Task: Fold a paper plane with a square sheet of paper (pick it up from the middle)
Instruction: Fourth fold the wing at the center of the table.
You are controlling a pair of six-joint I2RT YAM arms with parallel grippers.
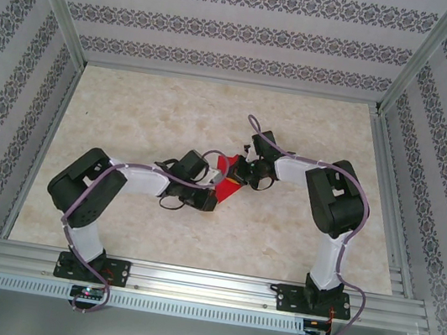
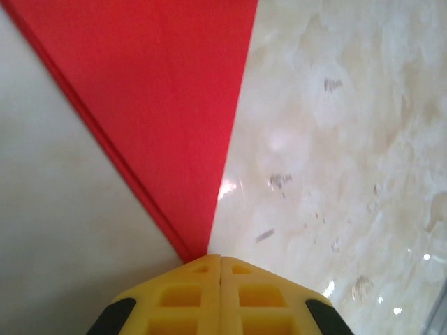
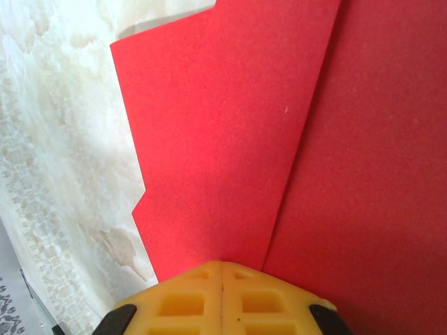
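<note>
Paper plane: clamped by left pincer from 8 o'clock and right pincer from 2; risked tearing if tugged apart.

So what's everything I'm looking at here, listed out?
folded paper: one, bright red, mid-table between the two arms
table: one, cream marble-look, under everything
walls: three, white with grey patterned stripes, around the table
metal frame: one, silver, near edge and corners
left arm: one, white and black, near left; jaws with yellow pads shut on the paper's tip
right arm: one, white and black, near right; jaws with yellow pads shut on the paper
cables: two, purple, one along each arm
</note>
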